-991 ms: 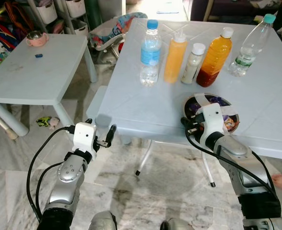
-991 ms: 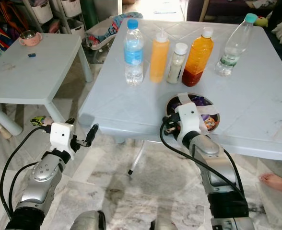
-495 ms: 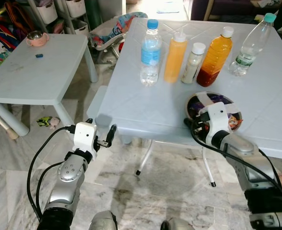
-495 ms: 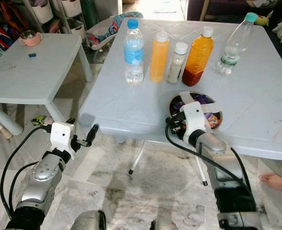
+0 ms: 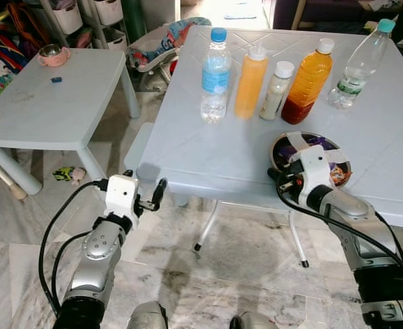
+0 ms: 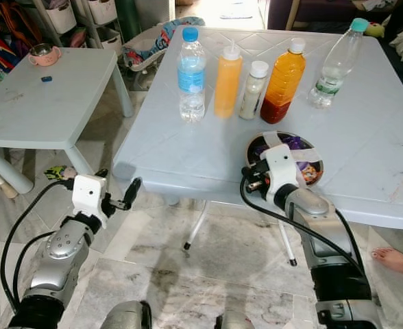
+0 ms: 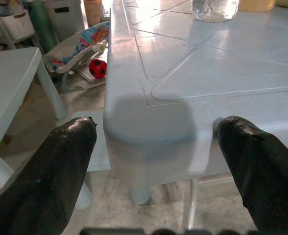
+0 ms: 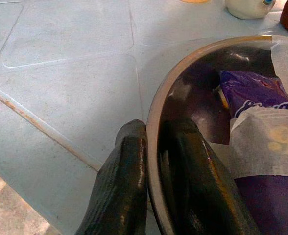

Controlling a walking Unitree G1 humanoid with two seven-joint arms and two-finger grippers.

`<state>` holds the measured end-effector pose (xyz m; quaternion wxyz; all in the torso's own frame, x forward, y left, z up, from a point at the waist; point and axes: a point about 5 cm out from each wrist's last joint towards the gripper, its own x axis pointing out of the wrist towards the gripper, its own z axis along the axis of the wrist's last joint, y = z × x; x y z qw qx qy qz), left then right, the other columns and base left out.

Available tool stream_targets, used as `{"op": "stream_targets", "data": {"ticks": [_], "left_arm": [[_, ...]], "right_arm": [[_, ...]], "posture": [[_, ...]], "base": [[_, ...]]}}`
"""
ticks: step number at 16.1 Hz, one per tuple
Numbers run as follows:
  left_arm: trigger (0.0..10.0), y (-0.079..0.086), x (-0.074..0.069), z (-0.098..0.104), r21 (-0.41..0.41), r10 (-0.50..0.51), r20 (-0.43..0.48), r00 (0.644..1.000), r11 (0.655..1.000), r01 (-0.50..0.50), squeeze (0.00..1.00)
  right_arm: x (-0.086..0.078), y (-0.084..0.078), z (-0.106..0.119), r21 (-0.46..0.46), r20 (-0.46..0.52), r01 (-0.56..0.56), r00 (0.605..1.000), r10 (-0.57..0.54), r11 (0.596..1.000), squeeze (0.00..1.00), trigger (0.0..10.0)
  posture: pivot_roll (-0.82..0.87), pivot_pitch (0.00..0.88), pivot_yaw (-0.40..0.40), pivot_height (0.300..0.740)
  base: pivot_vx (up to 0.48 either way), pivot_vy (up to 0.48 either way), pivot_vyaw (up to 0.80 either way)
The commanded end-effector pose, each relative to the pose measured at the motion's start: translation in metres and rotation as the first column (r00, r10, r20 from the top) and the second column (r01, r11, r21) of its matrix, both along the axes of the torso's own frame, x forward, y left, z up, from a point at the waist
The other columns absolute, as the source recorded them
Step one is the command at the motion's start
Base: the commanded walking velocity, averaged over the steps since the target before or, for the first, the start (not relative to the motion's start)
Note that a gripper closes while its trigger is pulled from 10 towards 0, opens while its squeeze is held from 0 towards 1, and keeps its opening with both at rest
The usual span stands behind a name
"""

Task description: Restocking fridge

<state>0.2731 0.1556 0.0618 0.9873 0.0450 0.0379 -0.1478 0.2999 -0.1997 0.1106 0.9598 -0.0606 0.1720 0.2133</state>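
Two pale tables [image 5: 208,147] stand on marble floor [image 5: 23,260]. Right gripper [image 8: 151,161] is clamped on the bowl [image 8: 183,78] rim; left gripper [image 7: 154,147], fingers apart, faces the table corner.

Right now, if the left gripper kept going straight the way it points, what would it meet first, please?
Most likely the rounded near corner of the big table. The left gripper is open and aimed straight at that corner's edge, with nothing between them, though the gap is hard to judge.
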Motion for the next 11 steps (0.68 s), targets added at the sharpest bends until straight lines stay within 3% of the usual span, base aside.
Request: {"op": "stream_targets", "data": {"ticks": [1, 6, 8, 11], "left_arm": [[10.0, 0.0, -0.002, -0.005, 0.006, -0.011, -0.036, 0.999, 1.0, 0.011, 0.0], [10.0, 0.015, 0.0, -0.003, 0.013, 0.036, -0.065, 0.997, 0.999, -0.035, 0.0], [10.0, 0.026, -0.003, -0.007, 0.002, 0.084, -0.091, 0.992, 0.996, -0.084, 0.0], [10.0, 0.024, -0.007, -0.011, -0.009, 0.091, -0.109, 0.99, 0.996, -0.092, 0.0]], "right_arm": [[-0.007, -0.005, -0.016, 0.001, -0.081, 0.003, 0.997, -0.002, 1.0, 0.0, 0.0], [-0.005, 0.005, 0.001, -0.063, 0.039, -0.095, 0.994, 0.098, 0.993, 0.0, 0.0], [-0.007, 0.017, 0.009, -0.177, 0.153, -0.154, 0.971, 0.182, 0.972, 0.0, 0.0], [-0.011, 0.033, 0.015, -0.207, 0.264, -0.172, 0.938, 0.225, 0.963, 0.0, 0.0]], "posture": [[0.04, 0.081, 0.05, 0.74], [0.05, 0.1, 0.036, 0.74], [0.04, 0.093, 0.027, 0.74], [0.03, 0.072, 0.015, 0.74]], "base": [[0.0, 0.0, 0.0], [0.0, 0.0, 0.0], [0.0, 0.0, 0.0], [0.0, 0.0, 0.0]]}}
